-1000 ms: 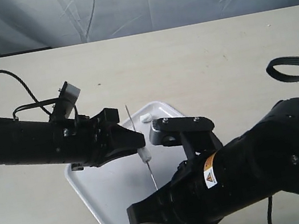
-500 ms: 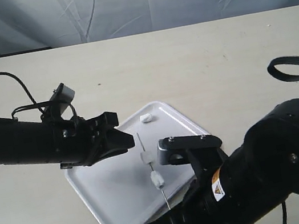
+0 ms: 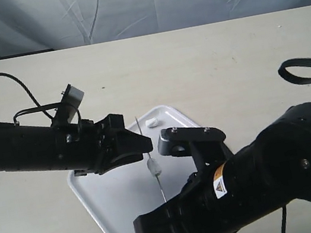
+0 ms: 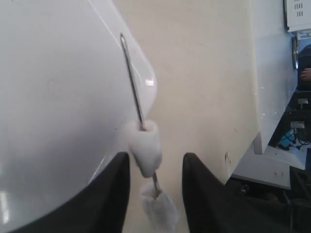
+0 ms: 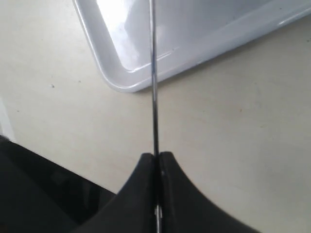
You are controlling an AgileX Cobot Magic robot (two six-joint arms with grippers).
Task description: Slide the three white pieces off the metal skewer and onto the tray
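Thin silvery metal skewer is held at a slant above the glossy white rectangular tray, which lies on a beige tabletop. The right gripper has its two black fingers pressed together on the rod's lower end, which the right wrist view shows to be past the tray's rounded corner and over the table. The rod's free tip points out over the tray.

Two small white marshmallow-like pieces are threaded on the skewer. The left wrist view shows the upper threaded piece sitting between the spread black fingers of the left gripper. The fingers flank it on both sides; whether either one touches it cannot be told. The lower threaded piece sits just beyond the first on the same rod, with a short length of bare metal between the two.

In the exterior view only one white lump can be made out on the rod, just below the left gripper's tips and above the middle of the tray.

A third white piece lies loose on the tray, close to its far rim and clear of both grippers and the skewer.
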